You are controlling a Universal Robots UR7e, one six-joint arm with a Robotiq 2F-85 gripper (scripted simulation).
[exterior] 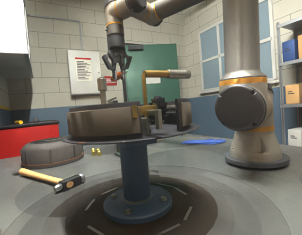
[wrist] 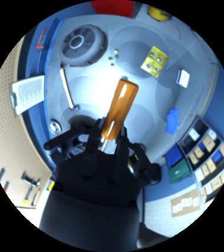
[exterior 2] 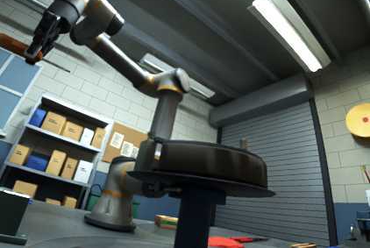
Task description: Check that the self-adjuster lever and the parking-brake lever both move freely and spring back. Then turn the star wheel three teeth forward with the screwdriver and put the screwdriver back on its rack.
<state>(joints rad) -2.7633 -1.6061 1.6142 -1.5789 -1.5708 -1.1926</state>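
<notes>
The star wheel (exterior: 159, 101) is partly hidden behind the yellow lever parts on the brake assembly (exterior: 105, 121), which sits on a blue pedestal (exterior: 134, 180). A yellow lever (exterior: 155, 76) with a grey grip rises above it. My gripper (exterior: 116, 69) (exterior 2: 36, 49) (wrist: 111, 138) hangs high above the assembly's far side. Its fingers are clamped on the orange-handled screwdriver (wrist: 120, 110) (exterior 2: 15, 46) (exterior: 119, 76) near the base of the handle. The metal shaft (exterior: 124, 87) points out sideways.
The robot's base (exterior: 248, 105) stands right of the pedestal. A brake drum (exterior: 51, 153), a hammer (exterior: 51, 180) and small brass nuts (exterior: 96, 151) lie on the table to the left. A blue glove (exterior: 204, 141) lies behind. A red cabinet (exterior: 26, 139) is at far left.
</notes>
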